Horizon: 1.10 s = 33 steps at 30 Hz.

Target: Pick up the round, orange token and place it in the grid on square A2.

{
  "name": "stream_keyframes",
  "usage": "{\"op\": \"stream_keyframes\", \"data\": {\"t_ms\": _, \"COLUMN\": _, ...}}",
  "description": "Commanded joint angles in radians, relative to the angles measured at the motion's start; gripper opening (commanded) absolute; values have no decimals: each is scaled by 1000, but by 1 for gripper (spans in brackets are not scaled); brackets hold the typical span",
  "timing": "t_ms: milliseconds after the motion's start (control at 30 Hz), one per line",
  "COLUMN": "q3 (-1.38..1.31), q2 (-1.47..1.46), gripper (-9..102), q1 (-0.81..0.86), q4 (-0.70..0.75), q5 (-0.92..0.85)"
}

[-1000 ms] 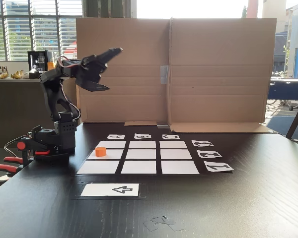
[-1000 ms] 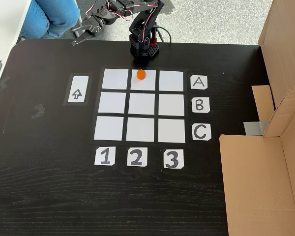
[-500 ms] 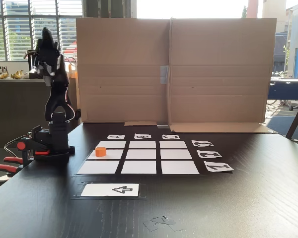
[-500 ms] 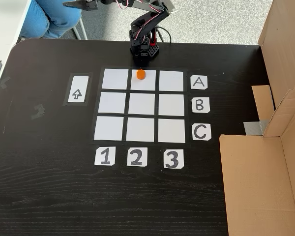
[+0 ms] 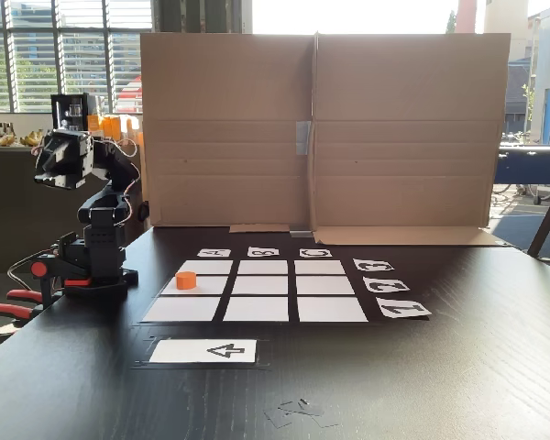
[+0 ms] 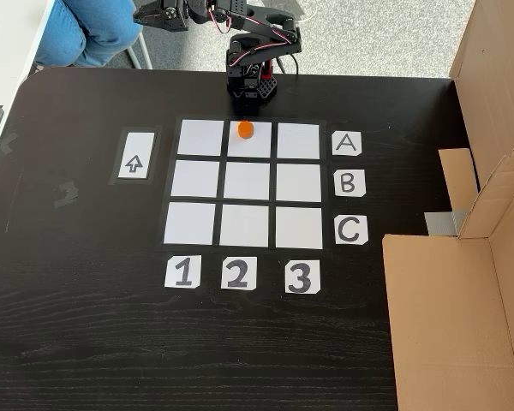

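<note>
Token [image 6: 245, 129] is seated on square A2 [image 6: 249, 144], near its far edge; gripper [image 6: 151, 14] is folded back off the grid [image 6: 247, 182], jaw state unclear

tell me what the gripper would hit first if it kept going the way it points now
Likely nothing on the table: the gripper is folded back past the table edge, aimed roughly toward the person's leg beside it. Depth is unclear.
</note>
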Motion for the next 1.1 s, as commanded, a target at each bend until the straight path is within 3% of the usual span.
{"op": "stream_keyframes", "data": {"t_ms": 0, "q3": 103, "q2": 100, "gripper": -1, "q1": 14, "q4": -20, "q5": 3}}
{"op": "stream_keyframes", "data": {"t_ms": 533, "q3": 457, "q2": 345, "gripper": -1, "q1": -21, "q4": 43, "q5": -57}}
{"op": "stream_keyframes", "data": {"t_ms": 1067, "q3": 486, "q2": 413, "gripper": -1, "q1": -44, "q4": 141, "q5": -69}}
